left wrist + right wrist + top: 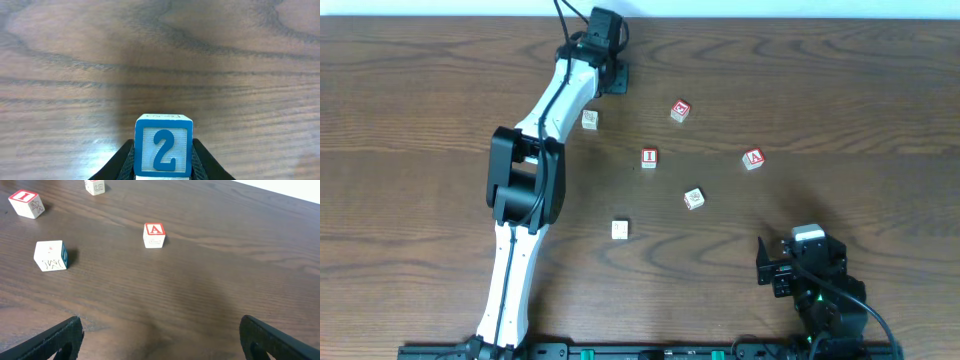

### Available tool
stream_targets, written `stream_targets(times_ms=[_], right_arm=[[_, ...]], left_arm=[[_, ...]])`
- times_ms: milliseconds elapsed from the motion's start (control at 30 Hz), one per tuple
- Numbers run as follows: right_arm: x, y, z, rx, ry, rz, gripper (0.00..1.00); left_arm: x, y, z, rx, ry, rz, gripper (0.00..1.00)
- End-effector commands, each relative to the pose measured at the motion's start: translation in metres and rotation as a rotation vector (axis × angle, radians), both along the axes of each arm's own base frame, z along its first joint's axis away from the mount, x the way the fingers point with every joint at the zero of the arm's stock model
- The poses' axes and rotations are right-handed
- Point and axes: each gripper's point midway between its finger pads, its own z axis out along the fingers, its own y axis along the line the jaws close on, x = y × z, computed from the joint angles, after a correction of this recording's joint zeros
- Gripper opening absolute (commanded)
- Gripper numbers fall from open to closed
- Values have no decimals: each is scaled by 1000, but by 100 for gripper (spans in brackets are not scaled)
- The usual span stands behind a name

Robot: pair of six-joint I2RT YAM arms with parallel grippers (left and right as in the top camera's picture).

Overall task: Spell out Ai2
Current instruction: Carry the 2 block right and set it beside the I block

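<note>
— Left gripper [163, 166] is clamped on the 2 block [163, 145], far beyond the I block [649, 157] and to its left.
— And the A block [752, 159], right of the I block, lies nearer the right gripper [160, 342], fingers apart.

Left arm stretched to far edge, left hand [163, 167] clamping 2 block [163, 145]; right hand [160, 337] spread wide, near-right corner.
</note>
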Motion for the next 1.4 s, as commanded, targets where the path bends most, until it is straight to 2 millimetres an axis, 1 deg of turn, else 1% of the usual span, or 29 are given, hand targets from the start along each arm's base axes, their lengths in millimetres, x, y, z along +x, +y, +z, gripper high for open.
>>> stream_targets(times_ms=[0,67,167,233,300,333,433,533,600,767,833,1033,1167,1367], right_arm=[[0,-2,0,-8,-6,-2,99],[0,-2,0,-8,-6,-2,99],[0,-2,0,-8,-6,-2,99],[0,-2,0,-8,-6,-2,99],[0,-2,0,-8,-6,-2,99],[0,-2,0,-8,-6,-2,99],[0,-2,0,-8,-6,-2,99],[0,-2,0,-8,-6,-2,99],[0,-2,0,-8,-6,-2,99],[0,-2,0,-8,-6,-2,99],[0,-2,0,-8,-6,-2,99],[0,-2,0,-8,-6,-2,99],[0,-2,0,-8,-6,-2,99],[0,-2,0,-8,-6,-2,99]], left_arm=[[14,4,29,-1,-55,29,24],[14,1,41,-10,-60,34,24],[10,-6,52,-29,-52,51,19],[5,-12,56,-33,-39,53,16],[-4,-20,55,-35,-14,54,6],[-10,-25,55,-37,2,59,6],[-26,-39,56,-30,39,44,6],[-49,-58,60,-9,80,-1,6],[-61,-66,60,3,105,-23,6],[-85,-80,61,39,152,-63,6],[-95,-86,66,57,158,-80,6],[-112,-104,78,65,152,-116,6],[-123,-105,77,91,172,-103,6],[-140,-112,76,135,196,-122,6]])
